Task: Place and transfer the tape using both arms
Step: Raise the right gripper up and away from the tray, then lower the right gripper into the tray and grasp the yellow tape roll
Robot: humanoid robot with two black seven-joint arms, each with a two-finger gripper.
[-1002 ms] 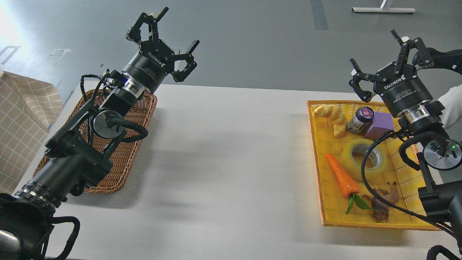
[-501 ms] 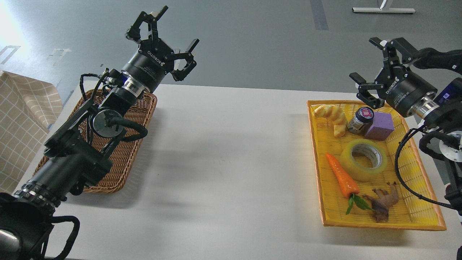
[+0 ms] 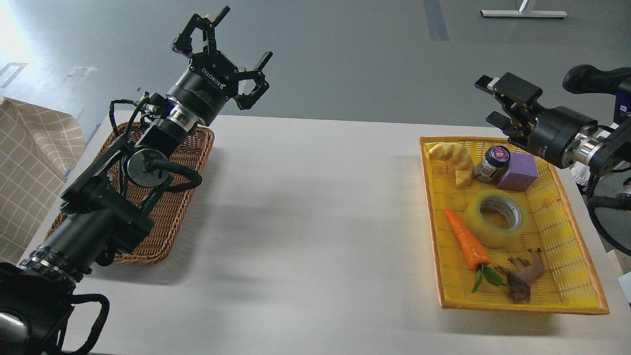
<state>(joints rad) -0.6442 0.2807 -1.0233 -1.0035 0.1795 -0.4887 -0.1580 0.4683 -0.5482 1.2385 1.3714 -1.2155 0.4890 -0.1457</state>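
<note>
Nothing moved yet: tape waits in tray

Lower right of the frame, the tape [image 3: 497,218] lies flat in the yellow tray [image 3: 567,305] on the counter [image 3: 305,222], untouched; pickup, handover and placing all remain. Upper right, the right gripper [image 3: 495,101] hangs above the tray's far end, empty, jaws partly spread. Upper left, the left gripper [image 3: 224,52] holds nothing, jaws wide.

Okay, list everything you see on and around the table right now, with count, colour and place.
table: one, white, centre
wicker basket: one, brown, table's left end, under the left arm
yellow tray: one, table's right end
tape: one, yellowish, mid tray
carrot: one, orange, touching the tape's left side
bread: one, golden, tray's far left corner
jar: one, dark, between bread and block
block: one, purple, far end of tray
animal figure: one, brown, near end of tray
cloth: one, beige checked, far left
left gripper: black, open, raised above the basket
right gripper: black, raised beyond the tray's far edge
</note>
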